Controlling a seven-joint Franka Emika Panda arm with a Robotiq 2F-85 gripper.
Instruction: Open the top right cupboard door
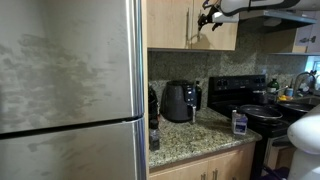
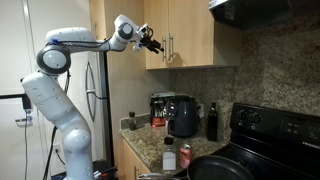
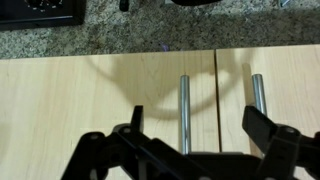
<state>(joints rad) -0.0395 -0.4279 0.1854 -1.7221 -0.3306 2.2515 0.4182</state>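
The top right cupboard door [image 2: 205, 35] is a tall light-wood panel, shut, with a slim silver bar handle [image 2: 172, 47] along its left edge. It also shows in an exterior view [image 1: 225, 30]. The wrist view stands upside down, so there the door [image 3: 90, 100] lies on the left and its handle [image 3: 184, 110] sits beside the seam. My gripper [image 3: 198, 128] is open, just in front of the doors. That handle lies between its two fingers, not touched. In both exterior views the gripper [image 2: 153, 43] [image 1: 206, 17] hangs at handle height.
The matching neighbour door [image 3: 280, 90] has its own handle [image 3: 258, 100] close by. Below is a granite counter [image 1: 185, 135] with a black air fryer [image 2: 183, 117] and a dark bottle [image 2: 212, 122]. A steel fridge [image 1: 70, 80], a black stove [image 1: 250, 100] and a range hood [image 2: 265, 10] flank the cupboards.
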